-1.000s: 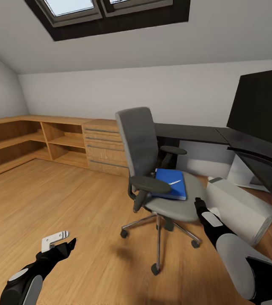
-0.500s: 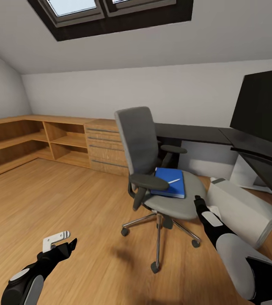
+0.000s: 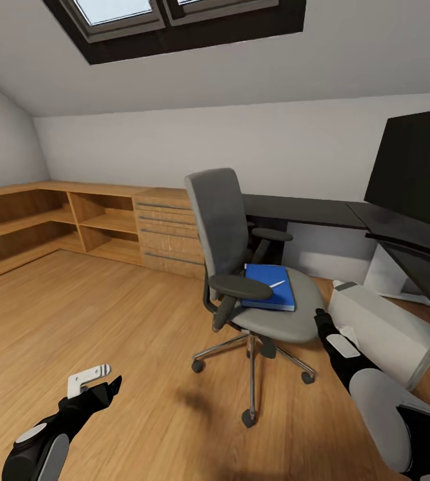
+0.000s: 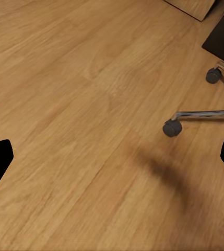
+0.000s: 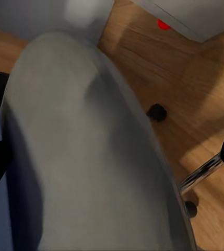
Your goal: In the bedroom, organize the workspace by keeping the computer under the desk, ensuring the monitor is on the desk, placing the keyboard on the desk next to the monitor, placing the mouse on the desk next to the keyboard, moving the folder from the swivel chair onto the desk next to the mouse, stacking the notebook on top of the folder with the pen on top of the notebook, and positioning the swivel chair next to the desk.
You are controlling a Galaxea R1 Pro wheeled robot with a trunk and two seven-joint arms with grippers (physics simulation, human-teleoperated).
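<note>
Two grippers apart-jawed, empty | right gripper (image 3: 319, 314) just beside swivel chair (image 3: 241, 267) seat edge; left gripper (image 3: 108, 384) low over floor | folder (image 3: 269, 287) ahead on seat, pen (image 3: 276, 284) atop | likely light, stiff, slick: pinch its overhanging edge.

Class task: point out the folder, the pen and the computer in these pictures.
folder (image 3: 266, 276): head view, middle of its blue cover.
pen (image 3: 277, 284): head view, middle of the white shaft.
computer (image 3: 385, 331): head view, its long pale side panel.
</note>
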